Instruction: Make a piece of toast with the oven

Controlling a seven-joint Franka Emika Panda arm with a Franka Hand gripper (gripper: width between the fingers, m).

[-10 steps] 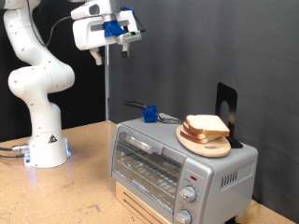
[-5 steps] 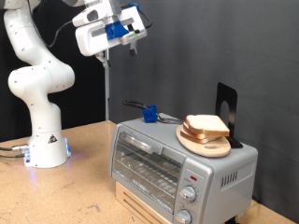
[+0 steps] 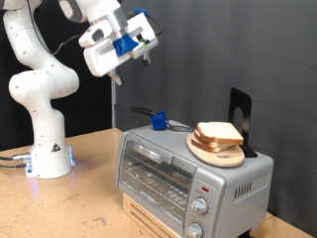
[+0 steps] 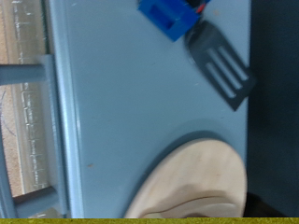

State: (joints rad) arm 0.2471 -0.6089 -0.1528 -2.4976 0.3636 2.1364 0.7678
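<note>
The silver toaster oven (image 3: 188, 174) stands at the exterior view's lower right with its glass door shut. On its top, a round wooden plate (image 3: 211, 151) carries stacked slices of pale bread (image 3: 220, 132). My gripper (image 3: 145, 44) hangs high in the air, above and to the exterior view's left of the oven, tilted, with nothing seen between its fingers. The fingers do not show in the wrist view. That view looks down on the oven's top (image 4: 121, 93) and the plate (image 4: 201, 177).
A black spatula with a blue holder (image 3: 158, 121) lies on the oven's top behind the plate; it also shows in the wrist view (image 4: 220, 65). A black stand (image 3: 241, 112) rises behind the plate. The oven sits on a wooden base (image 3: 149, 216) on the table.
The hand has tilted and swung slightly down and to the exterior view's right, towards the oven. The oven, plate and bread have not moved.
</note>
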